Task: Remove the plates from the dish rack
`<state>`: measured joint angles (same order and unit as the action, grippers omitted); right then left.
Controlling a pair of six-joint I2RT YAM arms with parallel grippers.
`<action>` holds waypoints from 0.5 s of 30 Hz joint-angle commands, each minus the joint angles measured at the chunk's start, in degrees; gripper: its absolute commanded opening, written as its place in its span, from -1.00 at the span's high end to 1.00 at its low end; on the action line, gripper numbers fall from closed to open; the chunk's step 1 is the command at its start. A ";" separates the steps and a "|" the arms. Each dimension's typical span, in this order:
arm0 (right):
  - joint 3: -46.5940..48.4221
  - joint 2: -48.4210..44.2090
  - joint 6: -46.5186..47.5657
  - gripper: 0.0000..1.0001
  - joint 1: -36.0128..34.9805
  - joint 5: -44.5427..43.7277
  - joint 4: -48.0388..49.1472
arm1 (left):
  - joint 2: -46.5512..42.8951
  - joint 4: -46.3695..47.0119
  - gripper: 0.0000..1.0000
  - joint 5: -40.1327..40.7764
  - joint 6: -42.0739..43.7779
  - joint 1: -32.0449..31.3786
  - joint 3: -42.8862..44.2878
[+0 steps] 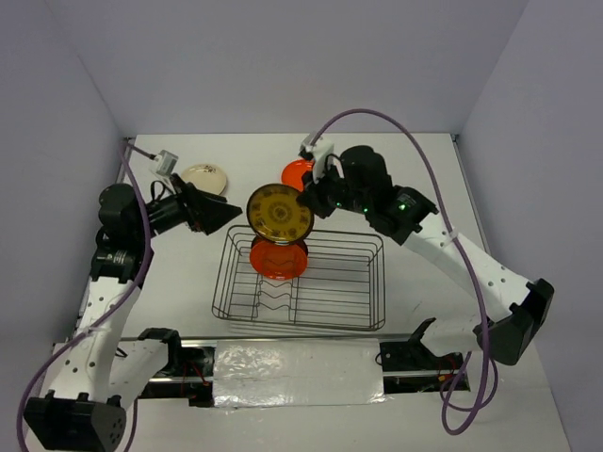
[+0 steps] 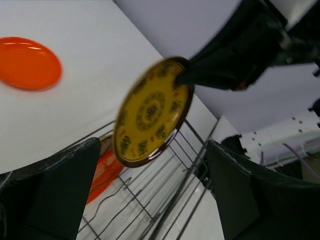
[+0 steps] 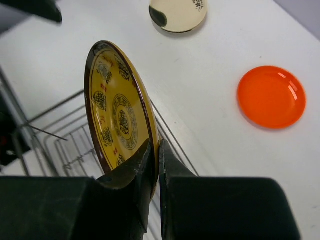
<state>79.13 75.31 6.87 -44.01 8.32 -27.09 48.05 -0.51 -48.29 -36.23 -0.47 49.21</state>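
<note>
1. The right gripper (image 3: 155,150) has both fingers pressed onto the rim of the yellow-brown plate (image 3: 117,112), pinching it at the lower edge in the right wrist view.
2. That plate is up in the air, standing on edge. It has a glossy yellow face, a dark brown rim, and a ring of dark patterned medallions around a round dark motif at the centre.
3. In the top view it hangs at the middle of the frame, over the far left edge of the dish rack (image 1: 300,323).
4. The rack is a rectangular basket of thin dark wire at lower centre, with its zigzag divider showing inside.
5. An orange-red plate (image 1: 279,259) stands in the rack's far left part, just below the yellow one.
6. A second orange plate (image 1: 295,172) lies flat on the white table (image 1: 424,165), above centre.
7. A cream plate (image 1: 203,179) with dark marks lies flat at upper left.
8. The left gripper (image 1: 236,215) has its fingers spread wide with nothing between them, and it points at the yellow plate from the left.
</note>
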 commanded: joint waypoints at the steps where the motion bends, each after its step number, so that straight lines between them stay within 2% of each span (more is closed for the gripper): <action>1: 0.68 -3.23 -13.98 1.00 4.89 11.77 3.26 | 2.04 4.38 -0.99 -2.33 0.89 -5.84 3.17; 5: -1.52 -6.13 -18.02 1.00 7.00 18.29 8.28 | 4.33 1.93 -0.89 2.92 2.12 -11.03 4.48; 6: -1.79 -6.83 -18.47 1.00 7.53 19.27 9.41 | 5.37 0.70 -0.75 5.20 2.74 -11.57 5.36; 9: -1.79 -7.37 -19.62 1.00 7.88 20.69 9.78 | 7.31 -0.81 -0.57 6.37 2.40 -12.62 6.07; 12: -1.70 -7.63 -20.14 1.00 7.97 18.68 9.08 | 8.02 -0.01 -0.59 8.47 1.87 -14.03 6.16; 15: -2.75 -8.16 -22.16 1.00 9.64 12.19 8.11 | 7.93 -0.01 -0.70 9.88 1.51 -15.35 6.16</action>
<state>77.08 68.95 -11.53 -35.83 24.21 -22.04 56.16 -1.83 -40.73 -34.85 -14.57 52.88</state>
